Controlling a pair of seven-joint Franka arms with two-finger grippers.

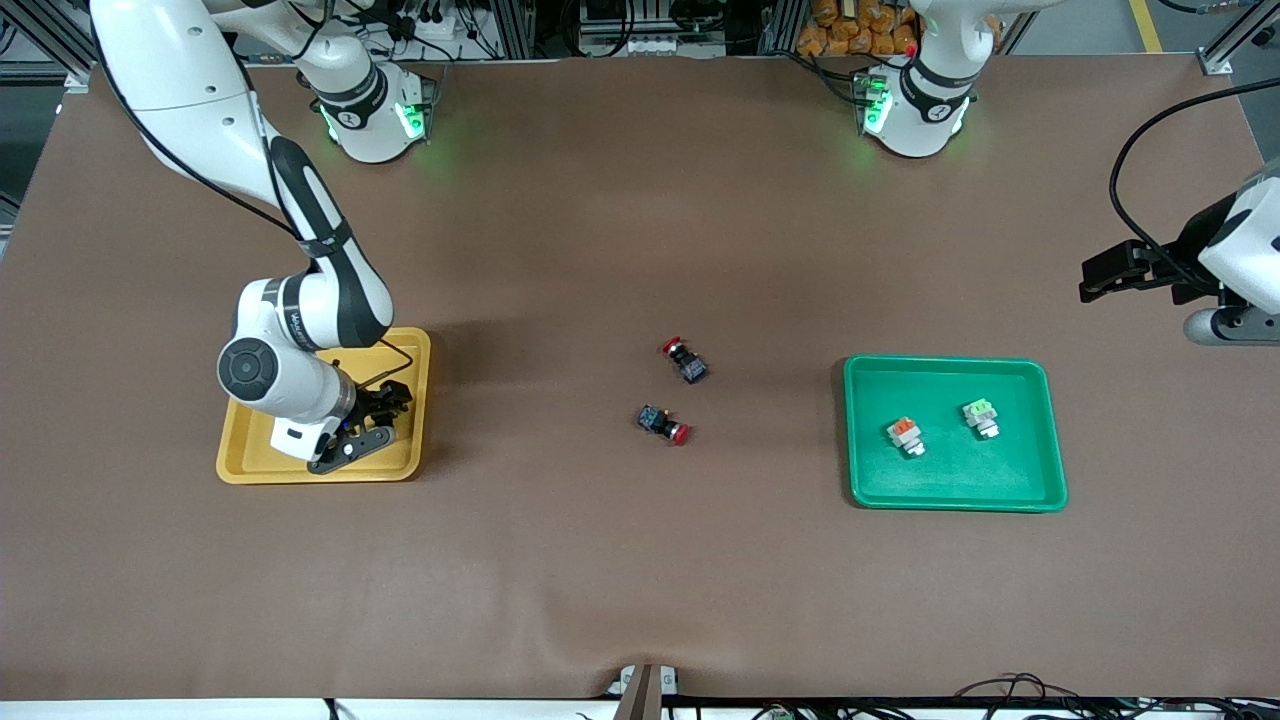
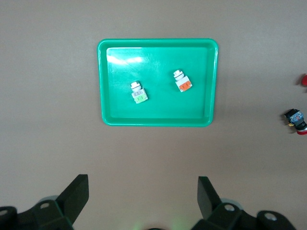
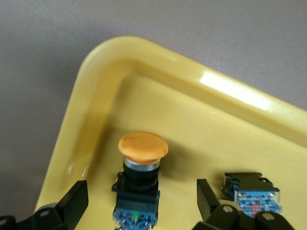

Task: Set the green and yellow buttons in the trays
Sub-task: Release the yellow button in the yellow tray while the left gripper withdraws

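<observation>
While the left end effector waits with fingers spread, raised over the brown surface toward the left arm's end beside the shallow green plastic tray, the right end effector hangs open inside the shallow yellow plastic tray, its fingers on either side of a black-bodied button with a round yellow-orange cap, with a second black button body just beside it. In the green plastic tray lie a white-bodied button with a light-green square cap and a white-bodied button with an orange cap, apart from each other, while two black-bodied buttons with red round caps rest on the surface between the trays.
</observation>
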